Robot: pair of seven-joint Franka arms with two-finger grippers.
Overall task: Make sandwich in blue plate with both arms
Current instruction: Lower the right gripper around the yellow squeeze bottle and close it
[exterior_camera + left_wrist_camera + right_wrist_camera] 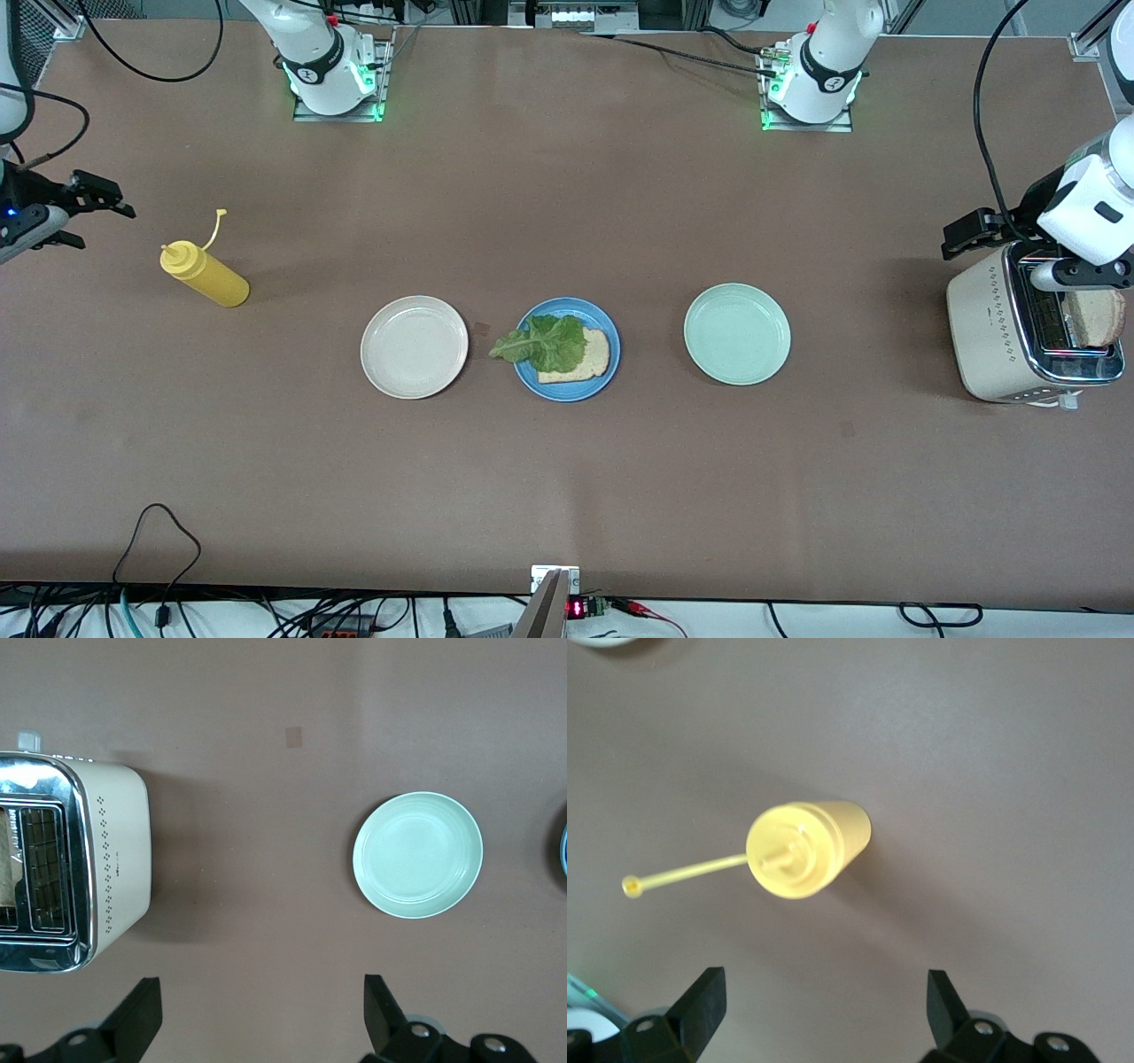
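The blue plate sits mid-table between two other plates; its rim shows in the left wrist view. On it lies one bread slice with a green lettuce leaf on top, the leaf overhanging the rim toward the beige plate. A second bread slice stands in the toaster. My left gripper hangs open and empty beside the toaster. My right gripper hangs open and empty near the yellow bottle.
A yellow squeeze bottle stands toward the right arm's end. A beige plate and a pale green plate flank the blue one. Cables lie along the table's edges.
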